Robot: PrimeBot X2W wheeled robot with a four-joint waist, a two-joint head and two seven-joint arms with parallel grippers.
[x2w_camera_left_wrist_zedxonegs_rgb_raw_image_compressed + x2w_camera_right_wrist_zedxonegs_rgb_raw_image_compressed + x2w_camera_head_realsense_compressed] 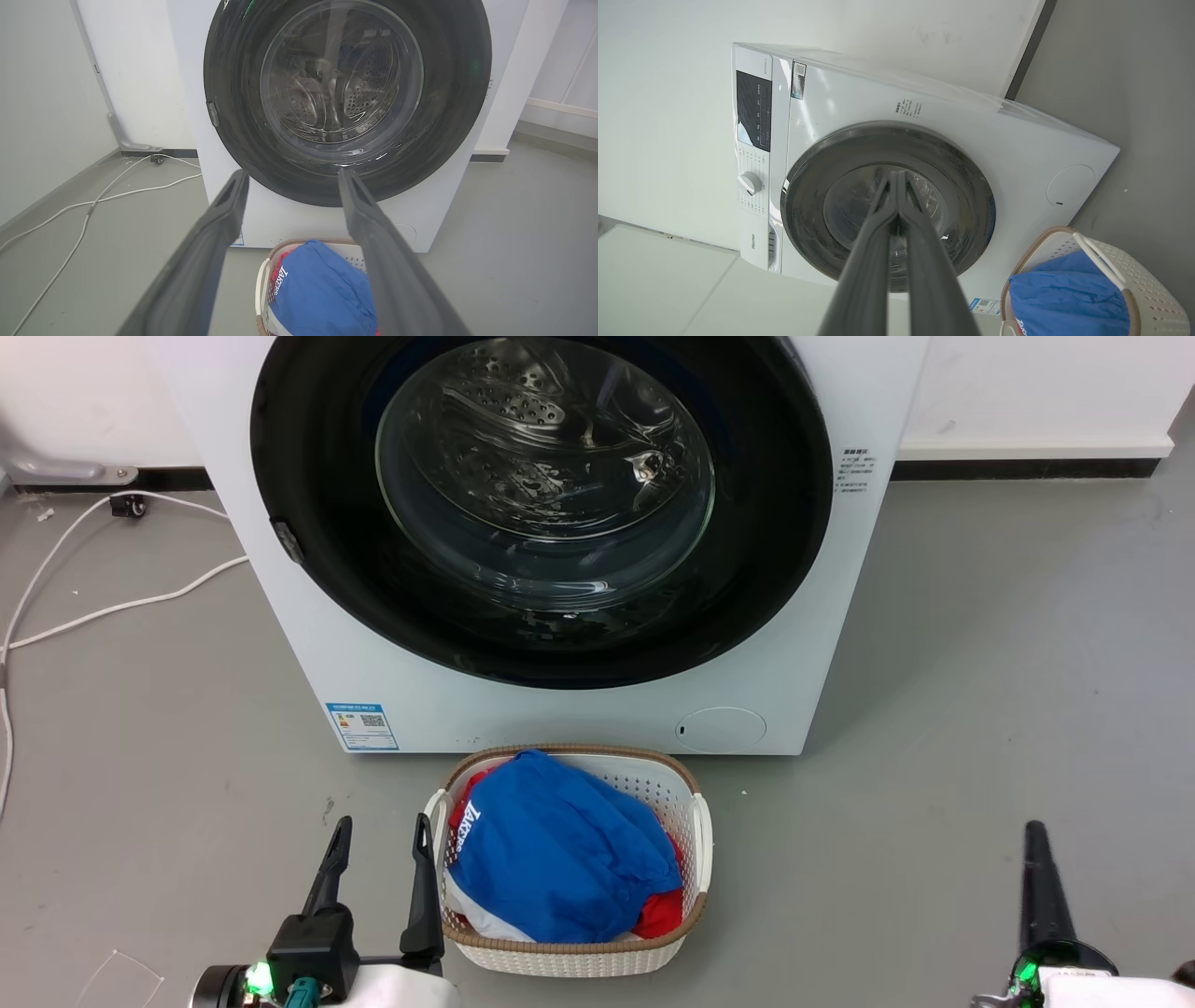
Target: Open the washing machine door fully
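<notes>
I see the washing machine door (541,513) closed, lying flush in the front of the white washing machine (822,644). It is a wide glossy black ring around a bulging clear glass window, through which the perforated steel drum (523,411) shows. My left end effector (384,823) has its fingers well apart and empty, just beside the laundry basket (698,812). My right end effector (1034,835) has its fingers pressed together and holds nothing.

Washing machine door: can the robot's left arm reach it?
Probably yes. The open left gripper points at the shut washing machine door, and the laundry basket sits low beside it, so nothing seems to block the way.
</notes>
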